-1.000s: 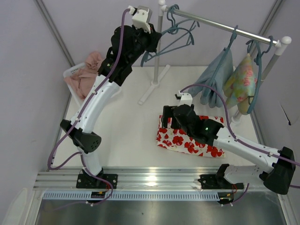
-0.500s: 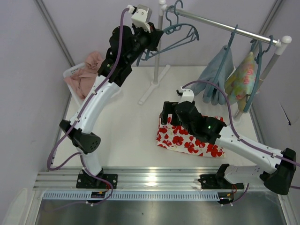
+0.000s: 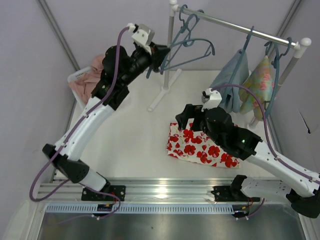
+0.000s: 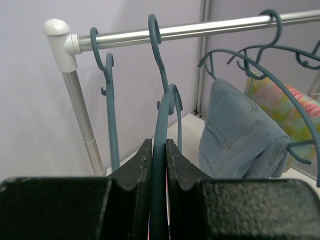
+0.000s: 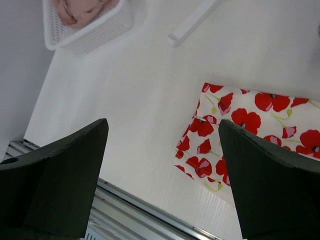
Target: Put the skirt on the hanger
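Inventory of the scene as you had it:

- **Left gripper** (image 4: 159,150): you had it clenched on the hanger (image 4: 161,120), fingers pinching the slim teal plastic edge-on. The arm was raised over the far left part of the desk (image 3: 130,135), beside the rail's left post.
- **Hanger**: held up in the air by that gripper. In the left wrist view its hook stood in front of the rail (image 4: 200,30), its top reaching above it.
- **Skirt** (image 3: 192,147): white with red flowers, lying flat on the desk near its near edge, right of centre.
- **Right gripper** (image 5: 162,125): released, jaws wide apart, nothing between them. You had it poised above the skirt's left end, not touching the cloth.
- **Rail**: carried other teal hangers, a denim garment (image 3: 227,82) and a pale green flowered garment (image 3: 257,82) toward its right end.
- **Basket** (image 3: 75,77): white, at the desk's far left corner, holding a pink cloth (image 3: 92,75).
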### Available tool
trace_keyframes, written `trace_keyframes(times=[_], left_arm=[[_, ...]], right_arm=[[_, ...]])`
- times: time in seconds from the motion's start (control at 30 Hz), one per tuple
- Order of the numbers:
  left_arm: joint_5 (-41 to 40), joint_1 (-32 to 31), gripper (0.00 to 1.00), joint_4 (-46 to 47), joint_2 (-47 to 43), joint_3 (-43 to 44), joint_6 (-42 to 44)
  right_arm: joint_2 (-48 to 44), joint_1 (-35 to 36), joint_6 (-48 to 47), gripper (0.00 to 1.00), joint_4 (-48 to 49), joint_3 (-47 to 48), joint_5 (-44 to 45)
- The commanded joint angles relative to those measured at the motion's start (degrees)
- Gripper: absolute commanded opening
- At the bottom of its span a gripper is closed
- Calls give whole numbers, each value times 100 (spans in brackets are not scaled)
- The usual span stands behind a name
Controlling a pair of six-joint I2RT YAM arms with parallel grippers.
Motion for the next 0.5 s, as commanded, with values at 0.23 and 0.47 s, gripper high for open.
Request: trace_keyframes(times=[0.23, 0.47], left_arm=[[222, -180, 13, 917, -2746, -3077, -662], [-463, -356, 13, 661, -4072, -4228, -671]], right_arm=[[108, -161, -240, 99, 614, 1547, -734], [627, -337, 1086, 99, 974, 1882, -963]])
